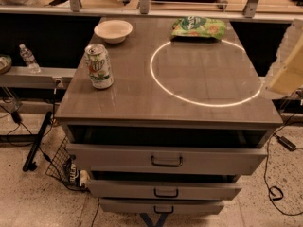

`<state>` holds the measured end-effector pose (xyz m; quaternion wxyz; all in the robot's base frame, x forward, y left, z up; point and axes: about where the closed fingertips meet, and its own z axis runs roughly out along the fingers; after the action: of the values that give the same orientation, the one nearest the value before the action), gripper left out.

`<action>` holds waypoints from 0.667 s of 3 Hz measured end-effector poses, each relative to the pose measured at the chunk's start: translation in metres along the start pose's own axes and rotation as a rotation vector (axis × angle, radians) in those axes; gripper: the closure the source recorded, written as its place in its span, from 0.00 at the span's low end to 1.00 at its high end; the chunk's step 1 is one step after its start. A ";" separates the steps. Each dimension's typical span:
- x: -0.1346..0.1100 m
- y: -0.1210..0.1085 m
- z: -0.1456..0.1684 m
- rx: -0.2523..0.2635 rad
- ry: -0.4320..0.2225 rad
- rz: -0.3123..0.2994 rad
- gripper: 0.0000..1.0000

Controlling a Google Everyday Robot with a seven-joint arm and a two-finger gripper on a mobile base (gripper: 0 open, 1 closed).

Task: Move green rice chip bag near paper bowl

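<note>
Water bottle (pixel 29 58): standing upright off the table, on a ledge beyond the left edge.
Soda can (pixel 99 66): standing upright on the table (pixel 132 103), close to the left edge, roughly midway between the front and far edges; showing green-and-white print.
Paper bowl (pixel 113 30): sitting mouth up near the far left corner, behind the soda can and apart from it.
Drawers (pixel 166 161): hanging partly pulled out below the front edge, three stacked, the top one sticking out farthest.
Light ring (pixel 163 88): glowing as a thin bright circle on the right half of the tabletop, reaching nearly to the right edge.
Green rice chip bag (pixel 198 27): lying flat against the far edge, toward the far right corner, brushing the far arc of the light ring; staying well apart from the paper bowl, with bare tabletop between them.
Gripper (pixel 288 65): showing as a pale shape just beyond the right edge of the table, hanging clear of the green rice chip bag and everything else on the top.
Gripper's hold: cannot tell whether released or clenched.
</note>
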<state>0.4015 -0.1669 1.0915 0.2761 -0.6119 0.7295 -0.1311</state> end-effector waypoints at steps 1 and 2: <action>0.000 0.000 0.000 0.000 0.000 0.000 0.00; -0.013 -0.033 0.023 0.065 -0.012 0.003 0.00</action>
<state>0.4424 -0.1578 1.0933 0.3002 -0.6023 0.7242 -0.1505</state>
